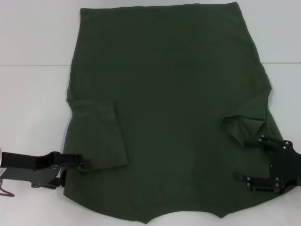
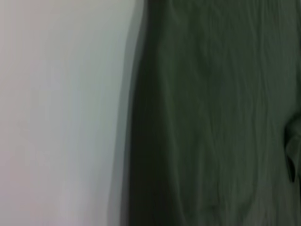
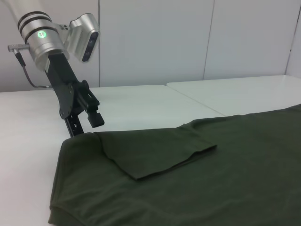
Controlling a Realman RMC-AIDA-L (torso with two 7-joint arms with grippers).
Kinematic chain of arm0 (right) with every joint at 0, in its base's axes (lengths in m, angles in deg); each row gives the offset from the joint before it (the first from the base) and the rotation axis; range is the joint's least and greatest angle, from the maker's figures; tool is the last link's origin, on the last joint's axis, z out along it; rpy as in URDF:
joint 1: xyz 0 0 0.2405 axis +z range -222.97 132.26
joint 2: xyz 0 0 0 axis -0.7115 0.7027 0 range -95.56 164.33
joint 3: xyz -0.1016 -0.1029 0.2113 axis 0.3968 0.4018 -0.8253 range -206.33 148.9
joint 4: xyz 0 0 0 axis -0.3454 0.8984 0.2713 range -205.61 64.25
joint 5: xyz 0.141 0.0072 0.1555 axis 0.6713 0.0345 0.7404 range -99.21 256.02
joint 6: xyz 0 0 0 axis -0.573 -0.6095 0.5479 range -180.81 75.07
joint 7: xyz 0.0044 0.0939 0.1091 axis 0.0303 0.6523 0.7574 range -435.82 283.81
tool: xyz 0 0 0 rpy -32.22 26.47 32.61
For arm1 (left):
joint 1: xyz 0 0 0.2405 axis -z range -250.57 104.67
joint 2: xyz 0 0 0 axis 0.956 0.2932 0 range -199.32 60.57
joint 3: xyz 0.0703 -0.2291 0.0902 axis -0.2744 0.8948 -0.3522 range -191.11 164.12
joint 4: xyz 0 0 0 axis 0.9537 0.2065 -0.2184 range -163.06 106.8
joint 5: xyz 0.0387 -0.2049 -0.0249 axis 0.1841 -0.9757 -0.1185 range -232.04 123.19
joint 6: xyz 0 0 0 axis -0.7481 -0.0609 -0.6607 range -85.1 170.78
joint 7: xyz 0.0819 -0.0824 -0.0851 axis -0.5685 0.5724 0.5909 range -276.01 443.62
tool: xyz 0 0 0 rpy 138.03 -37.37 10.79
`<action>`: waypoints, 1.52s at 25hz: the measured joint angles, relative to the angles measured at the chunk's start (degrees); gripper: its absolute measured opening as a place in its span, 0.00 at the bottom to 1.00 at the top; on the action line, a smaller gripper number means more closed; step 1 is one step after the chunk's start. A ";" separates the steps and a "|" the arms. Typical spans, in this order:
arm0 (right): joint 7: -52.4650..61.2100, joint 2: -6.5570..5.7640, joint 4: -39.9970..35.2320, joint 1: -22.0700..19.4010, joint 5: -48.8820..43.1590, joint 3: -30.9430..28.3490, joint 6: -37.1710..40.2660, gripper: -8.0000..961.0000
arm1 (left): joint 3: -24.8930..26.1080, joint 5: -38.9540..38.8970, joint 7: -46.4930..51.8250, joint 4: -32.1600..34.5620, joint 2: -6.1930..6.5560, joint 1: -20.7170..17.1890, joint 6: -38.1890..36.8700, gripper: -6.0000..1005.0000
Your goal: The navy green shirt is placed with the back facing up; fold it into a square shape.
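The navy green shirt [image 1: 169, 94] lies flat on the white table, plain side up, collar toward me. Its left sleeve [image 1: 99, 136] is folded inward onto the body; it also shows in the right wrist view [image 3: 150, 153]. The right sleeve [image 1: 247, 120] is bunched and partly turned inward. My left gripper [image 1: 83, 163] is open at the shirt's left edge by the folded sleeve, holding nothing; the right wrist view shows it too [image 3: 87, 120]. My right gripper [image 1: 253, 160] is open over the shirt's right side, just below the bunched sleeve. The left wrist view shows only cloth [image 2: 211, 117] and table.
The white table [image 1: 33, 94] has a seam line running across its far half. Bare table lies left and right of the shirt. White wall panels [image 3: 155, 37] stand behind the table in the right wrist view.
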 joint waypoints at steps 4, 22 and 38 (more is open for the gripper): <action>0.15 0.00 -0.13 0.02 0.00 -0.08 -0.01 0.96 | -0.11 -0.06 -0.16 0.36 -0.02 0.18 0.64 0.93; 0.59 0.00 -0.45 -0.34 0.19 -2.68 1.15 0.96 | -4.05 -0.04 -0.12 3.26 -0.90 0.50 1.85 0.41; 24.76 -0.31 -12.50 -0.53 -0.31 -4.27 8.38 0.96 | -6.32 0.33 -1.70 3.77 -1.09 0.43 0.78 0.05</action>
